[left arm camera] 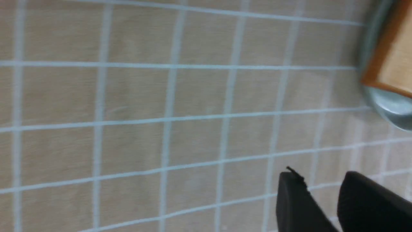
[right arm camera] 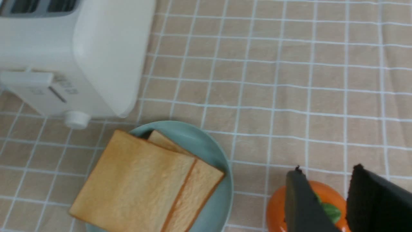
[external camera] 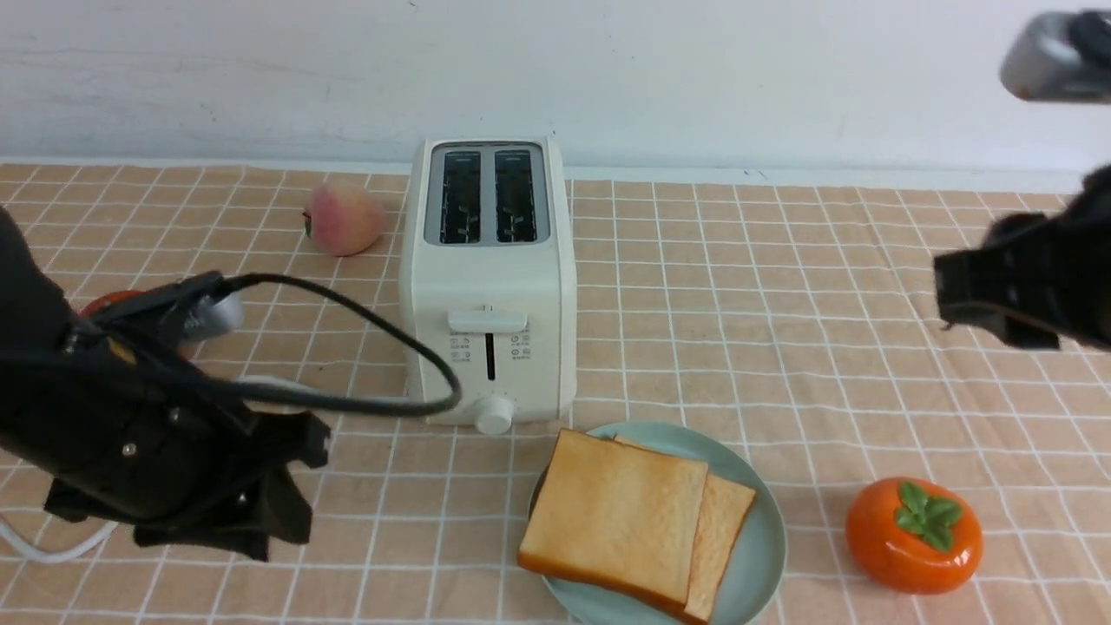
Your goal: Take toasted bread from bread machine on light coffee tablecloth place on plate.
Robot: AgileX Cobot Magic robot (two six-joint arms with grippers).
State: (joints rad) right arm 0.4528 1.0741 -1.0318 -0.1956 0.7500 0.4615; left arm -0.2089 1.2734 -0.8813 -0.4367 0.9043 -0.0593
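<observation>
1. Left gripper (left arm camera: 322, 182) – jaws a little apart, holding nothing, over bare light coffee tablecloth (left arm camera: 128, 96) near the plate (left arm camera: 386, 109)
2. Right gripper (right arm camera: 328, 175) – jaws a little apart, empty and touching nothing, with an orange fruit (right arm camera: 276, 209) seen past it
3. Toasted bread (external camera: 616, 512): two slices overlapping on the plate, just in front of the bread machine (external camera: 490, 278)

Ahead of me stands a plain white wall (external camera: 694, 78), faintly streaked and scuffed, with a pale band (external camera: 825, 178) along its foot. Soft, even light throws only weak shadows.
</observation>
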